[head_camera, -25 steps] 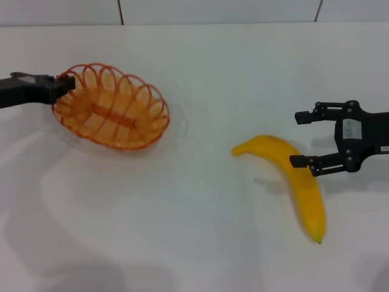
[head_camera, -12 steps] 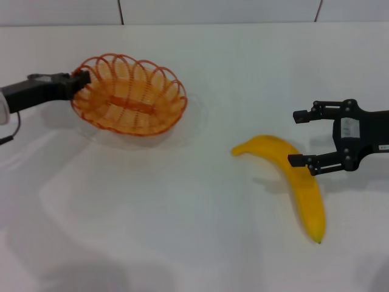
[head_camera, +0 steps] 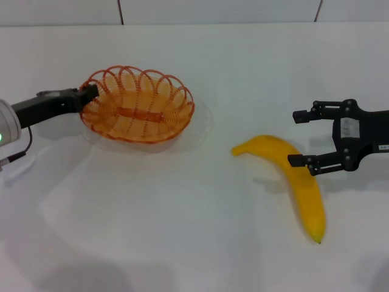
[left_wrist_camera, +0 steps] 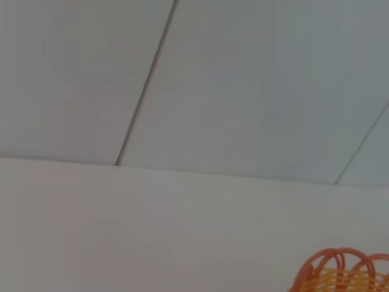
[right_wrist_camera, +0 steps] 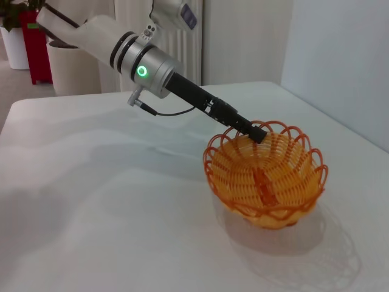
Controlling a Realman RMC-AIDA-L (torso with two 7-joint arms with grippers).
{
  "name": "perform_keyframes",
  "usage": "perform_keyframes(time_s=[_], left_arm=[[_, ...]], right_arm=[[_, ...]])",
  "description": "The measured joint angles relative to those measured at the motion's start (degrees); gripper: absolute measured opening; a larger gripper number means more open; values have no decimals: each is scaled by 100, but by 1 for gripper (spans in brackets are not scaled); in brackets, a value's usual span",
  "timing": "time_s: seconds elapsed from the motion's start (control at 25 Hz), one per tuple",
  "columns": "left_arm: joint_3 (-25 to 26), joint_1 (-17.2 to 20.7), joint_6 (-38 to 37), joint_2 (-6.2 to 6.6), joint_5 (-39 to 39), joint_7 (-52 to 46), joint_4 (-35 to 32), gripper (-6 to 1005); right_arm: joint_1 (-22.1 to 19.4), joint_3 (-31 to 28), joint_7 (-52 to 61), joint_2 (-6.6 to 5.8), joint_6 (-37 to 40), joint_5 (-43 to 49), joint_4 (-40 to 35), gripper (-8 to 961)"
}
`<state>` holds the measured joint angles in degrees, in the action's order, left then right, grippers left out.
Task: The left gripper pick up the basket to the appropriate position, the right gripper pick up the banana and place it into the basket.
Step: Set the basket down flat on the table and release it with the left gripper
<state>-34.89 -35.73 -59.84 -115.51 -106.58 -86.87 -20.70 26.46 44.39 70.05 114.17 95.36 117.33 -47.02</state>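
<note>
The orange wire basket (head_camera: 138,104) is held just off the white table at the left of the head view. My left gripper (head_camera: 90,93) is shut on its near-left rim. In the right wrist view the basket (right_wrist_camera: 265,174) hangs tilted from that gripper (right_wrist_camera: 257,133), and a bit of the basket's rim (left_wrist_camera: 340,272) shows in the left wrist view. The yellow banana (head_camera: 294,180) lies on the table at the right. My right gripper (head_camera: 296,139) stands open just right of the banana's upper half, one finger over its back.
A white table (head_camera: 182,219) spreads all around, ending at a tiled wall (head_camera: 213,11) behind. The left arm's silver wrist with a green light (right_wrist_camera: 143,68) and a cable reach in from the table's left side.
My left gripper has carried the basket rightwards and toward the table's middle. The right gripper and the banana have stayed put.
</note>
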Motion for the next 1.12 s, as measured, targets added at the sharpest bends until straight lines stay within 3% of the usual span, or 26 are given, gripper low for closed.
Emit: perform_keyframes(time_s=[0.36,1.12], left_arm=[[33,67,51,-70,286,113,180,108],[-13,-61,87,-77,221,163,304,111]], right_arm=[[19,0,0,5,0,0,0,879],[140,-33,79,9,52,150,79,880]])
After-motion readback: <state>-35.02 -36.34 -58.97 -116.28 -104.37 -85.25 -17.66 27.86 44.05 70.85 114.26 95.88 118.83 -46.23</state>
